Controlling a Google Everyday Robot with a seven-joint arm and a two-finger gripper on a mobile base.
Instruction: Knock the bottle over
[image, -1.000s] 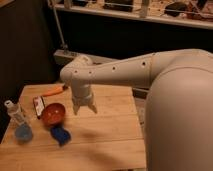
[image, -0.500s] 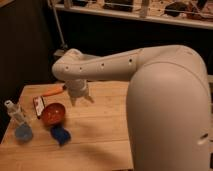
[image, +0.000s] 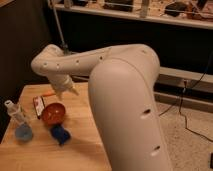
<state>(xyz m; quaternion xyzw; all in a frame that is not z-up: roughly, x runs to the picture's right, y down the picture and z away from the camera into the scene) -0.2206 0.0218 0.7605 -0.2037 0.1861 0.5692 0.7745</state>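
Camera view: the robot's smooth, rounded white arm (image: 125, 100) curves over a pale wooden table (image: 45, 157). Its gripper (image: 65, 89) hangs above the far side, just behind a round orange bowl (image: 53, 112); how wide it is set cannot be told. The bottle (image: 14, 112), slim clear plastic with a white cap, stands upright near the table's left edge, well apart from the gripper. A small light-blue cup (image: 23, 132) sits just in front of it. A crumpled blue object (image: 60, 134) lies near the bowl.

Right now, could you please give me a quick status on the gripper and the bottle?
Gripper above table, not touching bottle. Bottle upright near left edge. Orange bowl, red packet between them.
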